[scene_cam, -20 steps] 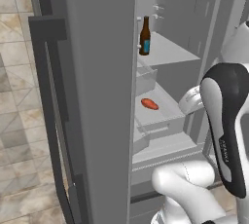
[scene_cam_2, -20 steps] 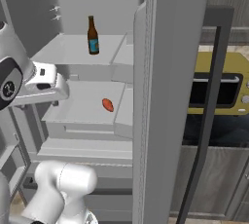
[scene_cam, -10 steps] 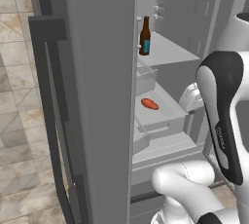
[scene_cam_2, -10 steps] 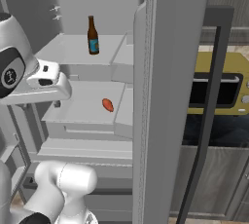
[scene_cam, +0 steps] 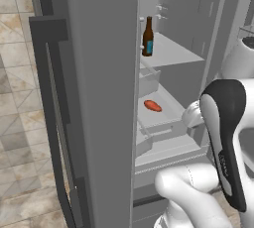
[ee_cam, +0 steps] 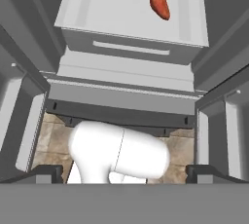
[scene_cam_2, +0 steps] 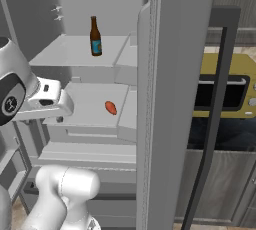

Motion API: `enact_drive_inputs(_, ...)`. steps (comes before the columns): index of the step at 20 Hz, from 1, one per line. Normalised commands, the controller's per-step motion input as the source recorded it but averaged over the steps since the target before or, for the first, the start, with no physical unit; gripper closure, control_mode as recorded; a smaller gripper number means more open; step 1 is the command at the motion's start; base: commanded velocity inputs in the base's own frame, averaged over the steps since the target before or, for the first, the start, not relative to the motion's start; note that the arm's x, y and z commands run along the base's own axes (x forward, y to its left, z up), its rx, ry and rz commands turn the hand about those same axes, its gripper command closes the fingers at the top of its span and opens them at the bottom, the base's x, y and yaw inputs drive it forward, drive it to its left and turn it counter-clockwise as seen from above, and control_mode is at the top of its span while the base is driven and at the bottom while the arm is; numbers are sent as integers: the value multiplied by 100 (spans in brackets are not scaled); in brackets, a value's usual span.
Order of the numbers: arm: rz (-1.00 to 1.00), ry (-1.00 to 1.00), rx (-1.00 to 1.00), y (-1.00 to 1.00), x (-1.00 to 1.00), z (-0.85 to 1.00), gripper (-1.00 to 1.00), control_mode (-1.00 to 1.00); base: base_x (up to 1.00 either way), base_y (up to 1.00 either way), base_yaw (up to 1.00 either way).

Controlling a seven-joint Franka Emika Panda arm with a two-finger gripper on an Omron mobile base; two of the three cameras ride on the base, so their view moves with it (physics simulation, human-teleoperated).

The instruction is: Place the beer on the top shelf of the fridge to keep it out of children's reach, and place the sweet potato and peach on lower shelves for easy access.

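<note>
1. While the slim dark-brown glass beer bottle with a blue-teal label (scene_cam: pixel 148 36) already stands upright on the top pale-grey shelf panel (scene_cam_2: pixel 70 51) of the tall grey fridge (scene_cam: pixel 99 98), and the small elongated orange-red sweet potato (scene_cam_2: pixel 110 107) lies on the lower shelf (ee_cam: pixel 112 9) one level down, no peach can be seen in any view, so that part looks left to do.
2. Risk: the white arm's elbow sits close to the fridge opening; a wide swing could clip a shelf edge or the open door with its long dark bar handle (scene_cam_2: pixel 210 124).
3. Risk: the bottle is tall and narrow, near the shelf's front; a knock to the shelf could tip it.
4. Risk: the tuber lies loose on a smooth panel, so a bump could roll it toward the edge.
5. Gripper (ee_cam: pixel 124 172): fingers spread fully apart, nothing between them, tips just showing at the bottom of the hand view.
6. Sweet potato relative to gripper: well apart, ahead of and above the fingertips in the hand view, toward the upper right, no contact. Beer sits higher still, further off.
</note>
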Motion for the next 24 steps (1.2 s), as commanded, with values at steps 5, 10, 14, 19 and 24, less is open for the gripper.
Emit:
enact_drive_inputs(5, 0, -12, 0, 0, -13, -21, -100, -100, 0, 0, 0)
enact_drive_inputs(10, -1, -13, 0, 0, 0, -8, -100, -100, 0, 0, 0)
enact_drive_inputs(14, 0, 0, 0, 0, 0, 0, -100, 100, -7, 0, -3)
enact_drive_inputs(19, 0, 0, 0, 0, 0, 0, -100, 100, -69, -8, -6)
enact_drive_inputs(24, 0, 0, 0, 0, 0, 0, -100, 100, -100, -38, -10)
